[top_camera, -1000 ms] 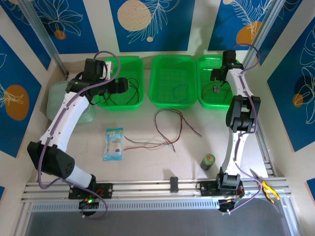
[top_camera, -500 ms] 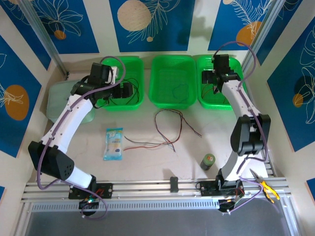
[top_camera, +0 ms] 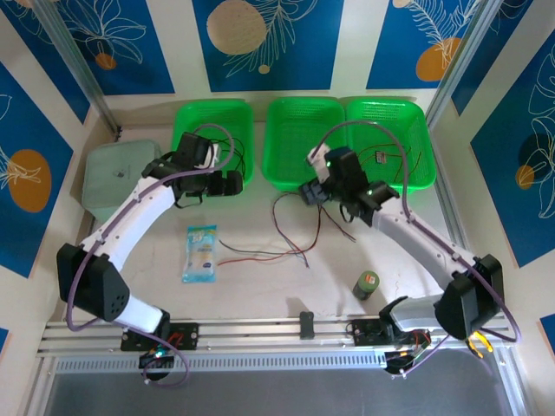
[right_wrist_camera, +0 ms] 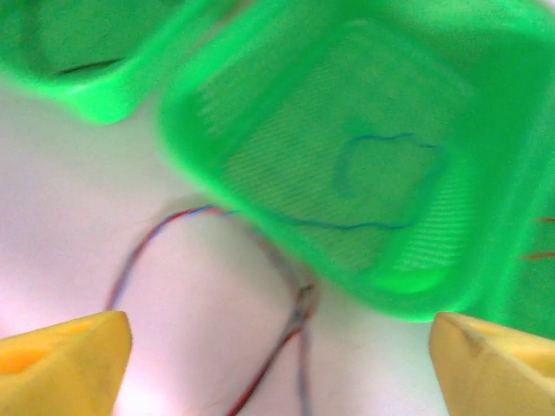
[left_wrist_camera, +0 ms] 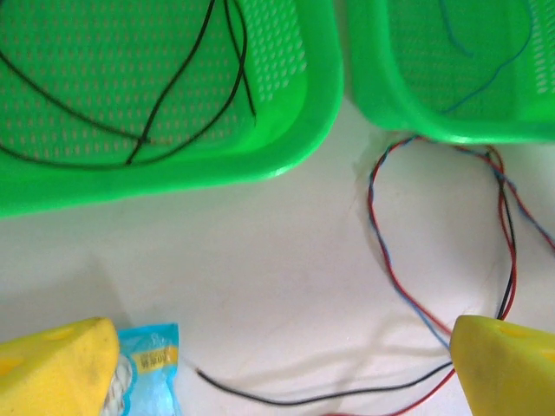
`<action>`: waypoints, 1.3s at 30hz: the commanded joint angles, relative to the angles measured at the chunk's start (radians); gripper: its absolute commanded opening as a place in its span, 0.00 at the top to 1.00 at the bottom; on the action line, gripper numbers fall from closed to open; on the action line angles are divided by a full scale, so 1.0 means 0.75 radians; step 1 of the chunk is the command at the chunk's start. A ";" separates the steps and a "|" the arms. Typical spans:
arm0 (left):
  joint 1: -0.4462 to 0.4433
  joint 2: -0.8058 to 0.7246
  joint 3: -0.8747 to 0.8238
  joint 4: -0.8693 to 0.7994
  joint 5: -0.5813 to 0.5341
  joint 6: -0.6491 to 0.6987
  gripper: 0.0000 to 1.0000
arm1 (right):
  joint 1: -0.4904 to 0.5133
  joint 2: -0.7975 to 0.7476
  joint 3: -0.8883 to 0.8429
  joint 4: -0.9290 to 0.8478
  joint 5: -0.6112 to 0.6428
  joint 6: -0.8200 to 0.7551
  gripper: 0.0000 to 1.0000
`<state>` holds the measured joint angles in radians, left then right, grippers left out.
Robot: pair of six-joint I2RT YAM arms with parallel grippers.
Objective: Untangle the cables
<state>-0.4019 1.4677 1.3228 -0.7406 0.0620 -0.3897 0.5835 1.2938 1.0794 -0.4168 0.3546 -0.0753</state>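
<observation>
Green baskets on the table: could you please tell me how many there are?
3, side by side along the far edge of the table: the left basket, the middle basket and the right basket. None seems hidden.

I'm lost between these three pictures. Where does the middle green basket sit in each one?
Top external: the middle basket is at top centre.
Left wrist: the top right corner, cut off by the frame.
Right wrist: the centre, tilted and blurred.
Shared landmark: the red-and-blue cable loop lying just in front of it.
</observation>
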 commanded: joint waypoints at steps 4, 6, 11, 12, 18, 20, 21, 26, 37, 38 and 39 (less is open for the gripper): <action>0.016 -0.141 -0.203 0.072 0.057 -0.121 0.01 | 0.212 -0.162 -0.306 0.198 -0.298 0.043 0.29; 0.035 -0.163 -0.261 0.108 0.099 -0.152 0.01 | 0.258 -0.154 -0.385 0.287 -0.355 -0.011 0.32; 0.119 -0.219 -0.390 0.169 0.201 -0.249 0.02 | 0.331 -0.049 -0.465 0.405 -0.488 -0.215 0.41; 0.142 -0.231 -0.422 0.194 0.232 -0.274 0.02 | 0.349 -0.026 -0.470 0.414 -0.511 -0.266 0.44; 0.305 -0.309 -0.552 0.233 0.352 -0.331 0.04 | 0.413 0.160 -0.404 0.453 -0.605 -0.445 0.49; 0.348 -0.336 -0.579 0.227 0.360 -0.327 0.04 | 0.430 0.251 -0.359 0.454 -0.634 -0.491 0.50; 0.363 -0.344 -0.590 0.224 0.363 -0.324 0.04 | 0.441 0.292 -0.336 0.452 -0.633 -0.514 0.51; 0.417 -0.382 -0.625 0.206 0.373 -0.305 0.04 | 0.456 0.518 -0.185 0.403 -0.632 -0.562 0.53; 0.439 -0.392 -0.618 0.173 0.362 -0.264 0.04 | 0.416 0.811 0.180 0.147 -0.601 -0.393 0.60; 0.438 -0.390 -0.618 0.172 0.363 -0.262 0.04 | 0.414 0.826 0.191 0.134 -0.592 -0.392 0.60; 0.439 -0.390 -0.615 0.170 0.363 -0.258 0.04 | 0.411 0.836 0.199 0.122 -0.592 -0.392 0.60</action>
<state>-0.0849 1.1854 0.8646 -0.5915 0.3141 -0.6044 0.8986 1.8854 1.2060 -0.2367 -0.0860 -0.3885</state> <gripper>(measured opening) 0.960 0.404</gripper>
